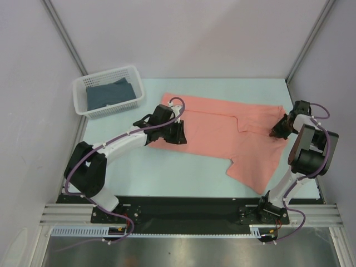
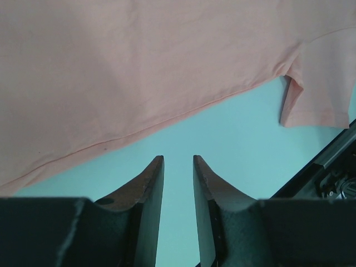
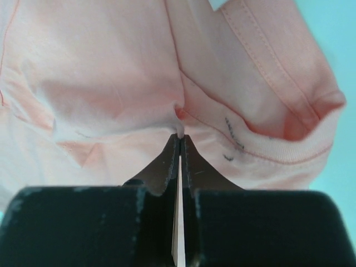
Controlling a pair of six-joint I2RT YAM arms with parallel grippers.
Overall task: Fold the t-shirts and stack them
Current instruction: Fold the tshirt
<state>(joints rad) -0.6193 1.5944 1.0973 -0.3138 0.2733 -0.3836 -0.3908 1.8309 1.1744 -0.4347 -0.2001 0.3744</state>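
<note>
A salmon-pink t-shirt lies spread across the middle and right of the teal table, partly folded over, with one flap hanging toward the front right. My right gripper sits on its right end. In the right wrist view that gripper is shut on a small pinch of pink cloth next to the ribbed neckband. My left gripper is at the shirt's left edge; its jaws stand open over bare table, just short of the hem. A dark slate-blue t-shirt lies in the basket.
The white lattice basket stands at the back left corner of the table. Grey walls close in the left, back and right sides. The black base rail runs along the near edge.
</note>
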